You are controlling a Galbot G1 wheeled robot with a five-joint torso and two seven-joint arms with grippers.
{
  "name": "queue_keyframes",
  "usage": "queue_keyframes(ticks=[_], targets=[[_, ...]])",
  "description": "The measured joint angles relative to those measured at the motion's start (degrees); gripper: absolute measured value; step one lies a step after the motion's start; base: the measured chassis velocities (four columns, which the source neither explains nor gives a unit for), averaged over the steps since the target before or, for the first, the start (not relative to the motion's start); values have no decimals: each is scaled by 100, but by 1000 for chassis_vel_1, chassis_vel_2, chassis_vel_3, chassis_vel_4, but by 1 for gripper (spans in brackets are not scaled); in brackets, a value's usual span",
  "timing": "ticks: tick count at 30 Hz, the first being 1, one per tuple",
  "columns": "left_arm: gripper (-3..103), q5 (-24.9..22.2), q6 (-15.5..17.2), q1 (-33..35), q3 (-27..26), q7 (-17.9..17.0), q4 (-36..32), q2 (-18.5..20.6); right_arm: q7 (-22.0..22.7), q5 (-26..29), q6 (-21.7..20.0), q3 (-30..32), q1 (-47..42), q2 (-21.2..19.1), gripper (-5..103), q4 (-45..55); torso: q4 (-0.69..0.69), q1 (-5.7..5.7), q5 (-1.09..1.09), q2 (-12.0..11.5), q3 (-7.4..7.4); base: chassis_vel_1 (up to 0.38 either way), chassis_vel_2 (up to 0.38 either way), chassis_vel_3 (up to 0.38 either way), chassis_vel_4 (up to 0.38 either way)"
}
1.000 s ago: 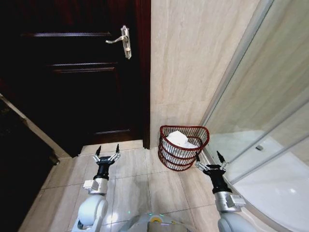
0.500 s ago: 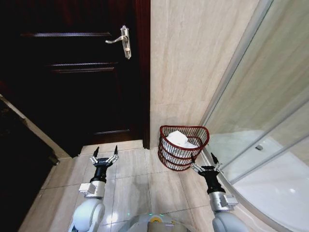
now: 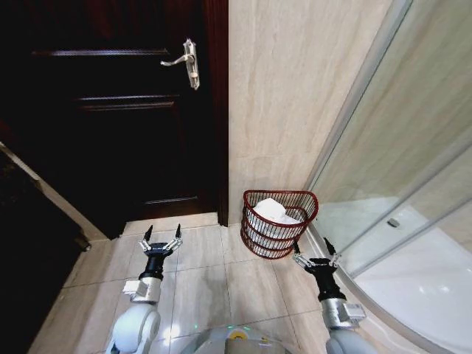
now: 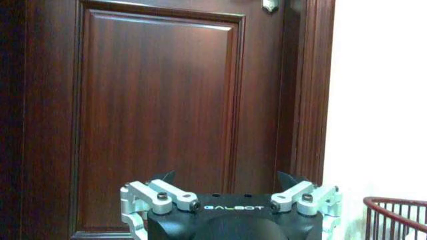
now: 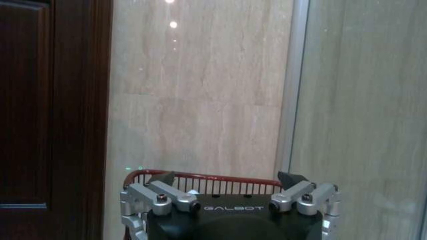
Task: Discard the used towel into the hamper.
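Observation:
The hamper (image 3: 278, 223), a small round reddish-brown wire basket, stands on the tiled floor against the beige wall, beside the shower glass. A white towel (image 3: 278, 212) lies crumpled inside it. My right gripper (image 3: 316, 249) hovers open and empty just in front of the hamper's right side. My left gripper (image 3: 162, 235) is open and empty over the floor tiles near the door, well left of the hamper. The hamper rim (image 5: 207, 176) runs just beyond my right gripper (image 5: 227, 178) in the right wrist view; a piece of that rim (image 4: 393, 207) lies beside my left gripper (image 4: 228, 179) in the left wrist view.
A dark wooden door (image 3: 125, 110) with a metal lever handle (image 3: 189, 63) fills the left. A beige tiled wall (image 3: 287, 88) rises behind the hamper. Curved shower glass (image 3: 413, 169) bounds the right. Light floor tiles (image 3: 214, 280) lie open between the arms.
My right gripper has moved down slightly, still close to the hamper. The left gripper has pulled back slightly. The towel stays in the hamper.

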Motion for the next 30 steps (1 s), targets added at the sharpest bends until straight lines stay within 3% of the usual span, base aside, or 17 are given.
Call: queue_keyframes(ticks=[30], targets=[[100, -71, -10, -135, -34, 90, 38, 5, 14, -4, 127, 9, -113, 3, 100, -60, 0, 0, 0, 0, 0, 52, -51, -53, 50]])
